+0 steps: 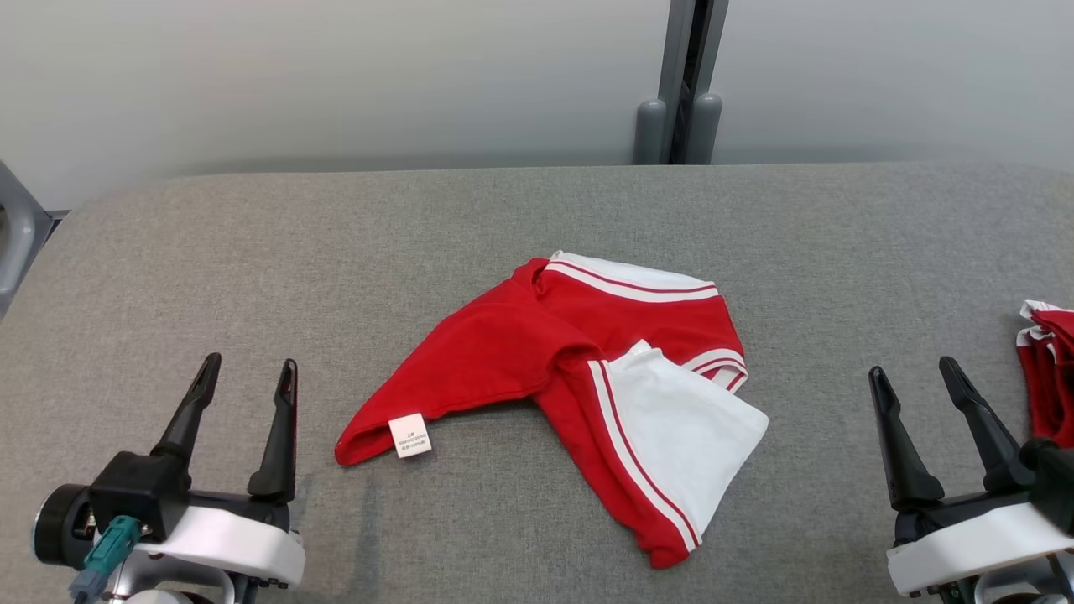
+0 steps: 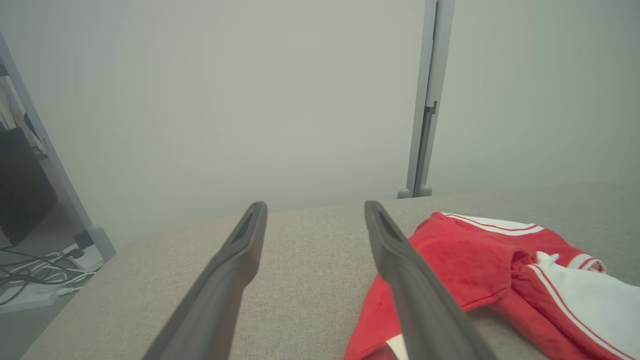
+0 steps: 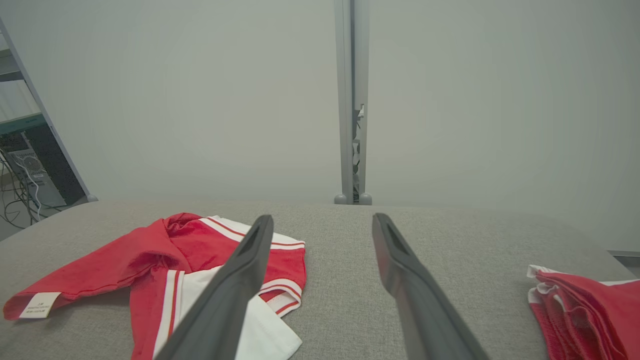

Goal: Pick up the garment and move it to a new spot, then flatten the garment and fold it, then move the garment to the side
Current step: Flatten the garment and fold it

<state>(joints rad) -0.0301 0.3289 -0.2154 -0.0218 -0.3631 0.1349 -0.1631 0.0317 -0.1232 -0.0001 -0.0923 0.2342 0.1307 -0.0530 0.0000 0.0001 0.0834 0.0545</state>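
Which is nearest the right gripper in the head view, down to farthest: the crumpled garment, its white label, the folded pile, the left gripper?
From the right gripper:
1. folded pile, just to its right.
2. crumpled garment, at the table's centre.
3. white label, on the garment's left tip.
4. left gripper, on the far left.

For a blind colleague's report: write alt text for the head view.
A crumpled red-and-white garment lies in the middle of a grey padded table, untouched. The left gripper and right gripper stand open at the lower corners; more red cloth sits at the right edge.
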